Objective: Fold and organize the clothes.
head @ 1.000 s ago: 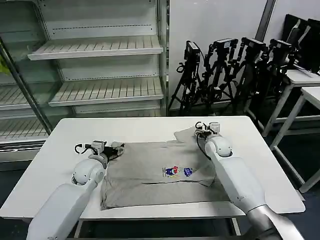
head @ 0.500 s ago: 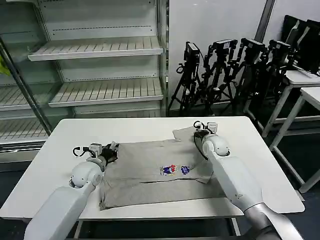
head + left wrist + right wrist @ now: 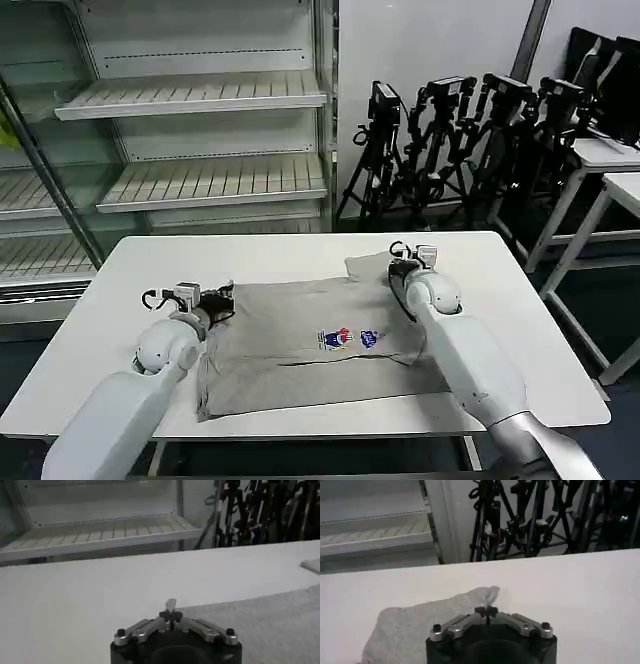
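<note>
Both grippers were raised above the table at the far edge of the T-shirt (image 3: 310, 345), one at each end. Left gripper (image 3: 222, 299) sat at the shirt's far left corner, and in its wrist view the fingers (image 3: 171, 605) were pinched together with a bit of grey cloth poking up between them, so it had the fabric clamped. Right gripper (image 3: 397, 265) was at the far right side, by the sleeve that stuck out toward the back of the table (image 3: 300, 255). Same deal there: its fingers (image 3: 487, 611) were closed with a small tuft of the shirt caught between them.

Shirt itself lay mostly flat across the middle of the white table, grey, with the little multicoloured print (image 3: 348, 340) facing up near the centre. Near edge looked a bit rumpled, with a fold line running across below the print.

Behind the table stood white shelves (image 3: 195, 135) and a bunch of black tripods (image 3: 470, 140).
</note>
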`<state>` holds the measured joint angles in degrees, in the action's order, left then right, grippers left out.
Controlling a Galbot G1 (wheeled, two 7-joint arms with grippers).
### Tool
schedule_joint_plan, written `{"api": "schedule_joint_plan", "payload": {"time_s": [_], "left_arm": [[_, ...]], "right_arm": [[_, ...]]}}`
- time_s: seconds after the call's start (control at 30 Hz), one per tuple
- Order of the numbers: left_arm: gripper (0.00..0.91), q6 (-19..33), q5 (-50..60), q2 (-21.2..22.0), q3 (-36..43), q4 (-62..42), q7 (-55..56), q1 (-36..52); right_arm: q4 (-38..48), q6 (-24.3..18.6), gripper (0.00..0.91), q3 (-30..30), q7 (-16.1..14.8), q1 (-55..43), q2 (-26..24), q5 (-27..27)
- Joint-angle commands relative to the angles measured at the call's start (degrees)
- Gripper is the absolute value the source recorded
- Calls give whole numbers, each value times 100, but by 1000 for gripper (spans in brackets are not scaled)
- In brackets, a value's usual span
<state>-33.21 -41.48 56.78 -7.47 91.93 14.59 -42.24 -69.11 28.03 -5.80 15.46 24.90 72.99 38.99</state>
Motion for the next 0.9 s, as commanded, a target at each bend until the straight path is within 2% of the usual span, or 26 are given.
{"api": "schedule_joint_plan", "payload": {"time_s": [0.03, 0.27, 0.43, 0.63, 0.9], "left_arm": [[20, 12, -119, -197, -196, 908, -17, -246], [20, 12, -105, -404, -477, 1663, -30, -853], [20, 14, 29, -551, -718, 2192, -107, -1506], [20, 16, 134, -725, -1024, 2753, -207, -2277], [20, 17, 159, -886, -1325, 2871, -310, -2798]], "right_arm": [[-1647, -410, 0, -265, 67, 529, -342, 0], [-3086, -246, 0, -397, 126, 1476, -951, -26], [-3935, -213, 0, -791, 105, 2392, -1388, -76], [-4571, -200, 0, -1355, 58, 3408, -1571, -121], [-4870, -213, 0, -1918, -77, 4370, -1688, -122]]}}
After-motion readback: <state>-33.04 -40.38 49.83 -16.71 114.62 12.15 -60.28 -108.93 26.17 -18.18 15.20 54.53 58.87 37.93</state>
